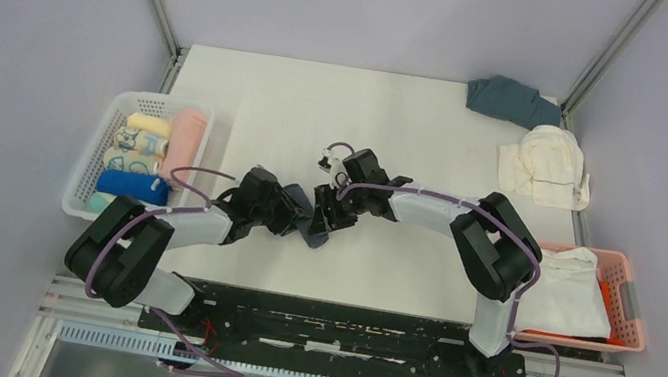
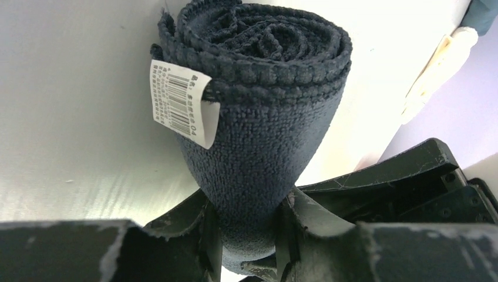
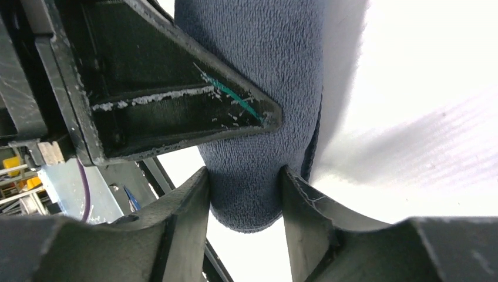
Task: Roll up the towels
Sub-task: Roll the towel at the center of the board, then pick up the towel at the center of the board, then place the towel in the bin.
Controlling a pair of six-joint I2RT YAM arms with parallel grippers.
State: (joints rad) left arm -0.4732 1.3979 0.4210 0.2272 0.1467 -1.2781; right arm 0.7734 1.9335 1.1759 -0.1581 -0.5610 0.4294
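The rolling looks done: the navy towel (image 2: 258, 117) is a tight roll at mid-table, with the left gripper (image 2: 246, 217) clamped on one end and the right gripper (image 3: 244, 194) letting go of the other. Next, it probably goes left into the white basket (image 1: 85, 171) beside the rolled towels (image 1: 140, 158). The pink basket (image 1: 630, 306) on the right holds a white towel (image 1: 568, 286).

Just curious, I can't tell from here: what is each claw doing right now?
Left gripper: closed on the rolled navy towel.
Right gripper: opening to let go of the same towel.
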